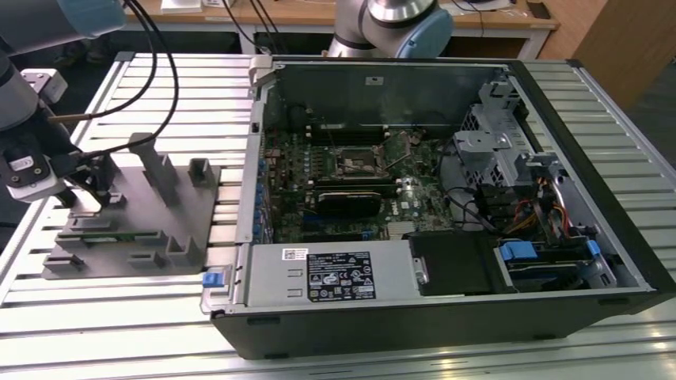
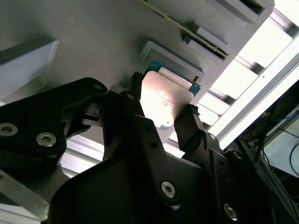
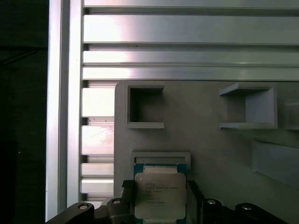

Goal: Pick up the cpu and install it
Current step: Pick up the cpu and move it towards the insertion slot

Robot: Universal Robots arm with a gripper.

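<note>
bracketing the cpu (image 3: 160, 196), hand (image 2: 163, 93) over grey tray (image 3: 215, 154) on slatted table (image 1: 127, 324)

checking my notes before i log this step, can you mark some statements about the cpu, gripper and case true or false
1. The computer case lies open on the slotted table. True.
2. The cpu is inside the case. False: it is at the grey holder, outside the case.
3. The gripper is shut on the cpu. True.
4. The grey holder lies at the exterior view's right of the case. False: it lies at the exterior view's left.
5. The cpu shows its silvery metal top in both wrist views. True.
</note>
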